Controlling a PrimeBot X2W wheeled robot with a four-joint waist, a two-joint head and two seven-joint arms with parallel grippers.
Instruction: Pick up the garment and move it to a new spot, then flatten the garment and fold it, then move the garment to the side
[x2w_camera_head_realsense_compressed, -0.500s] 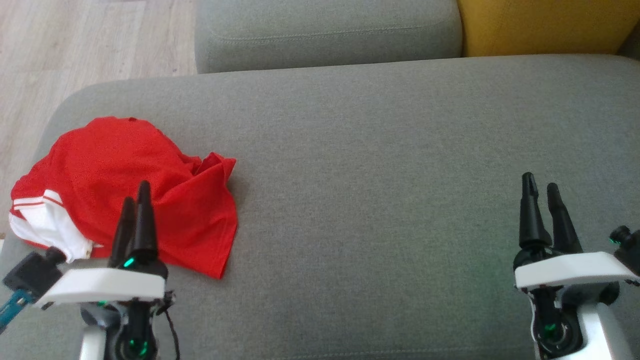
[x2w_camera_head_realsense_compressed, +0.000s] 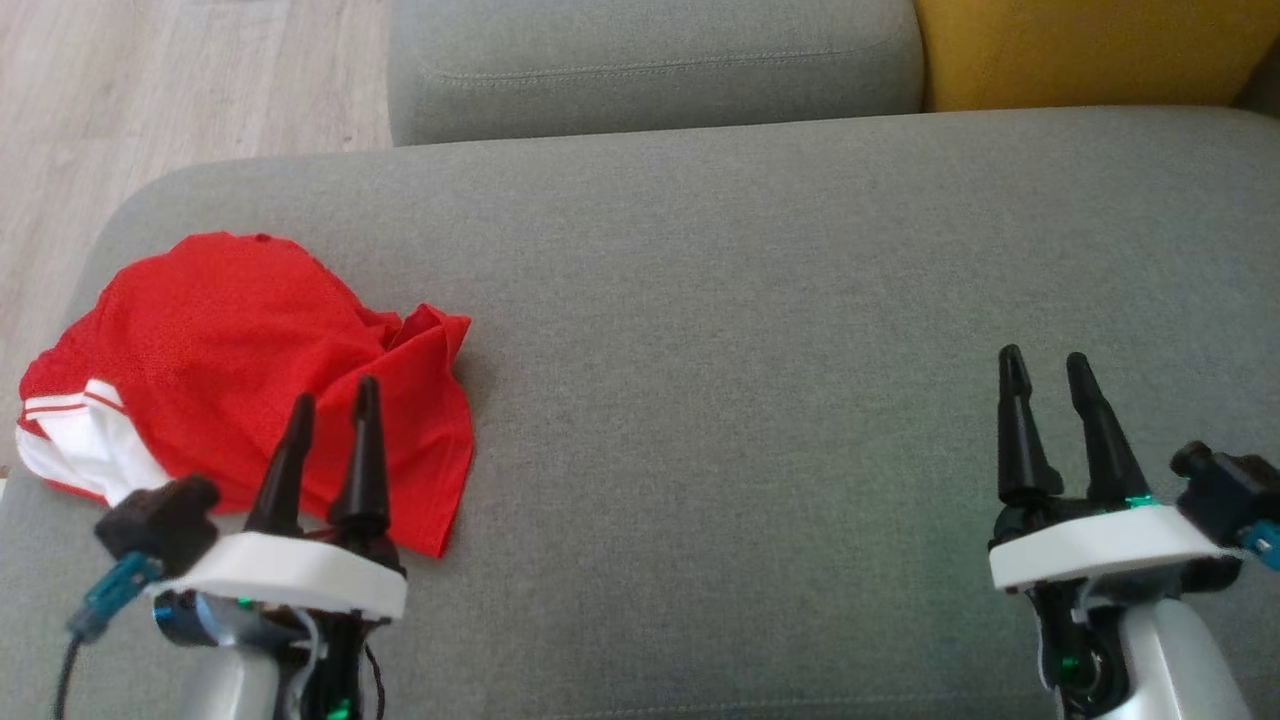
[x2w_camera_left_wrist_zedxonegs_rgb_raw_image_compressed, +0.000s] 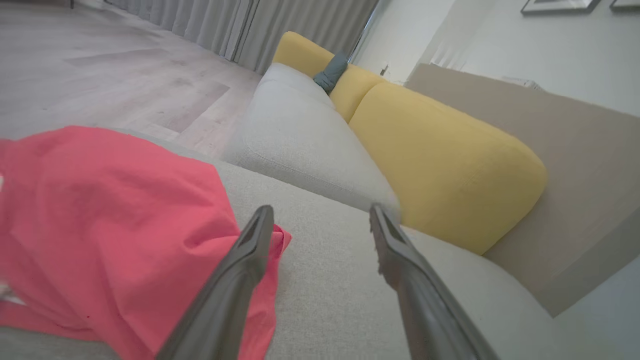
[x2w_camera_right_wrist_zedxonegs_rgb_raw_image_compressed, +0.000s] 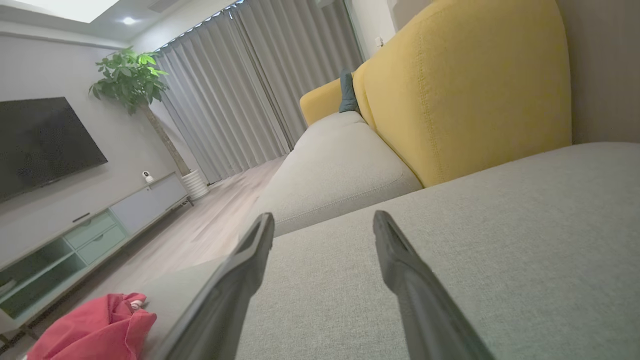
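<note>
The task looks to be at its very start. The garment (x2w_camera_head_realsense_compressed: 250, 370), red with a white panel (x2w_camera_head_realsense_compressed: 75, 450) along one edge, lies in a crumpled heap at the left end of the grey sofa seat (x2w_camera_head_realsense_compressed: 750, 330). It is bunched and creased, with one corner poking up towards the middle of the seat. Nothing about it suggests that it has been spread or folded.

The left hand (x2w_camera_head_realsense_compressed: 335, 392) is released, its two dark fingers parted and holding nothing. In the head view it stands over the near edge of the garment. In the left wrist view one finger lines up with the cloth's corner and the other with bare seat. Whether the fingertips touch the cloth cannot be told.

The right hand (x2w_camera_head_realsense_compressed: 1044, 356) is also released and empty. It sits over the bare right part of the seat, well apart from the garment.

Judged from this, no step is finished and the first one, the pick-up, is only being lined up. Still ahead are the grasp and lift, the carry to a new spot (probably the broad bare middle of the seat), the flattening, the fold, and the final shift to the side.
</note>
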